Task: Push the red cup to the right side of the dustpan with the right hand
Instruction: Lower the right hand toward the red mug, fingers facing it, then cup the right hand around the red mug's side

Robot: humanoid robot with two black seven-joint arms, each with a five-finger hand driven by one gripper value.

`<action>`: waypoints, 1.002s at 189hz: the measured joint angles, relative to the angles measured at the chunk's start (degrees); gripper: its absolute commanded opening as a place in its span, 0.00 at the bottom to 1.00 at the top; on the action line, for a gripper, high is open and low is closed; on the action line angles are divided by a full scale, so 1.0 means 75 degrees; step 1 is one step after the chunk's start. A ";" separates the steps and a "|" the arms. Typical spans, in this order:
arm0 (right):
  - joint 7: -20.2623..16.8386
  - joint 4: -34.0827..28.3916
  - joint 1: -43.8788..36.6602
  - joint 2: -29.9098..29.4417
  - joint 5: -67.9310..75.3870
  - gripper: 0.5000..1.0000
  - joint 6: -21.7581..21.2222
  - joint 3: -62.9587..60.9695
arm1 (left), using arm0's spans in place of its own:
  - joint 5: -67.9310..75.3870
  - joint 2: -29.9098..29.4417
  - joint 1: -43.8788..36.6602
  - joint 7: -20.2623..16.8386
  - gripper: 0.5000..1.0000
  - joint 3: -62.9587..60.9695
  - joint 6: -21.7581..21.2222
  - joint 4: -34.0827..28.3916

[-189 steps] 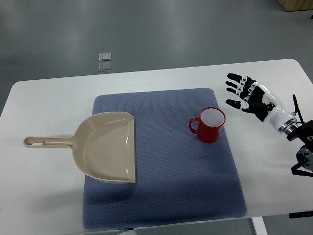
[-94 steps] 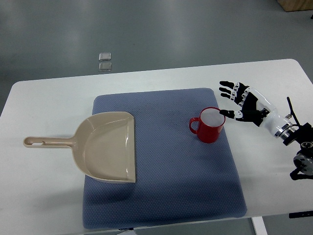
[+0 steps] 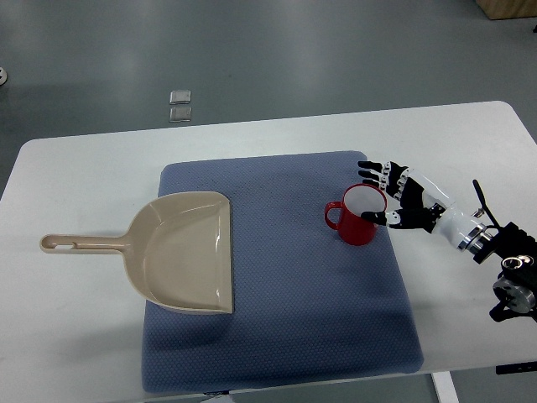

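Red cup (image 3: 360,215) stands upright on blue mat (image 3: 281,277), right of mat's centre, handle pointing left toward the dustpan (image 3: 180,252). Dustpan lies on mat's left part w/ its open edge facing the cup, handle sticking out left over the white counter (image 3: 75,336); the two are well apart. Right hand (image 3: 398,197) comes in from the right, fingers spread, gripping nothing, fingertips (image 3: 369,218) at the cup's right rim, apparently touching.
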State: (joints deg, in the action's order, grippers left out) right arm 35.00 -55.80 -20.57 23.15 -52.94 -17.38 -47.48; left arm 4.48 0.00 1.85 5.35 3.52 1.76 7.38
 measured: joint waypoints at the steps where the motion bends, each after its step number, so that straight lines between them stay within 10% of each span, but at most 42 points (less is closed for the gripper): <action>1: 0.0000 0.0000 0.0000 0.0001 -0.0016 0.86 0.0007 -0.0002 | 0.0000 0.0000 0.0000 0.0000 1.00 0.0000 0.0000 0.0000; 189: 0.0000 -0.0059 0.0111 -0.0185 -0.0512 0.86 0.0379 -0.0022 | 0.0000 0.0000 0.0000 0.0003 1.00 0.0000 0.0000 0.0000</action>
State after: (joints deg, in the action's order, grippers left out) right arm 35.00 -56.24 -19.74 21.76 -56.78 -14.54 -47.65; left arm 4.48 0.00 1.85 5.37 3.51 1.76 7.38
